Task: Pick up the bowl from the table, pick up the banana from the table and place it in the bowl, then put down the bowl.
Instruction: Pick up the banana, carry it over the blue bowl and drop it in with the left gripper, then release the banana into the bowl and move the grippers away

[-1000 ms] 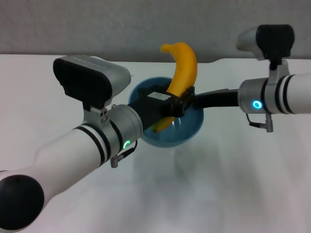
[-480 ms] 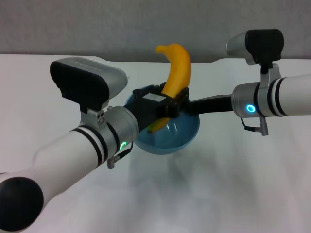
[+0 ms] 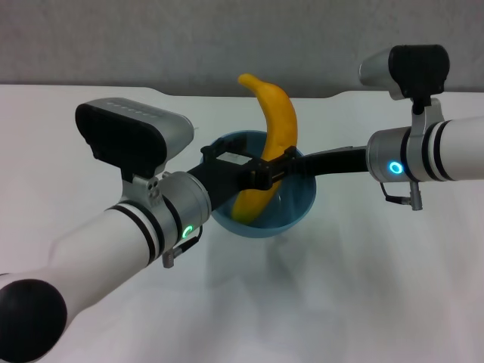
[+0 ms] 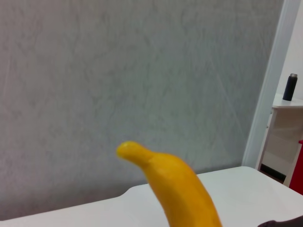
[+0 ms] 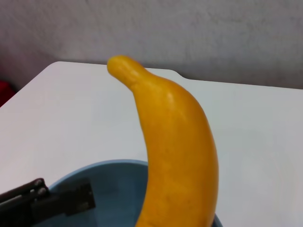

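— Where is the banana?
— Upright, its lower end inside the bowl, being released by the left claw above the tabletop.
— And the bowl?
— Lifted off the tabletop, its near rim gripped by the right claw.

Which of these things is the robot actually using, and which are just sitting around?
In use: bowl, held off the table by the right gripper; banana, standing in the bowl, being released by the left gripper.

Just around: dark bottle on a side cabinet; grey wall.
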Tool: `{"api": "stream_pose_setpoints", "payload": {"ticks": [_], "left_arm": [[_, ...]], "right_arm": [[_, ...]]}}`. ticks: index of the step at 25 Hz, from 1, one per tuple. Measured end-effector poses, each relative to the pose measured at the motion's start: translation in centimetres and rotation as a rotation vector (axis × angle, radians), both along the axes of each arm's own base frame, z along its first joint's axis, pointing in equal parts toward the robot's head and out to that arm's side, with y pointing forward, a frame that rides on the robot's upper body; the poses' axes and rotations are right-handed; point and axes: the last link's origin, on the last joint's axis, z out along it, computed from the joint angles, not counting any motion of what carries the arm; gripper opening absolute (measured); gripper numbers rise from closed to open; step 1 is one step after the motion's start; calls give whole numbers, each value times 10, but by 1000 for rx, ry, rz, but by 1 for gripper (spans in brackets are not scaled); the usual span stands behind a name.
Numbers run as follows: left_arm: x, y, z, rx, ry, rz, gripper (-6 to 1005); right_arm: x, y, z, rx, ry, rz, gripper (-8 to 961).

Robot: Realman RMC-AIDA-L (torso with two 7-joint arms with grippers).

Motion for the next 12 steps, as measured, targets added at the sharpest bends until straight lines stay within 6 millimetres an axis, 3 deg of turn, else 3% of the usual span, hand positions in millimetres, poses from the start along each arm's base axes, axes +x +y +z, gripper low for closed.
{"api": "stream_pose_setpoints", "payload": {"ticks": [9,12], "left_arm": [[3,11,22,45,-32,13,904],[4,15,30,56,-36,15,901]], "right_arm": [[12,-3,-1,-6,-14,-30,33],[15,-4,-2,-9,-18,-37,34]]}}
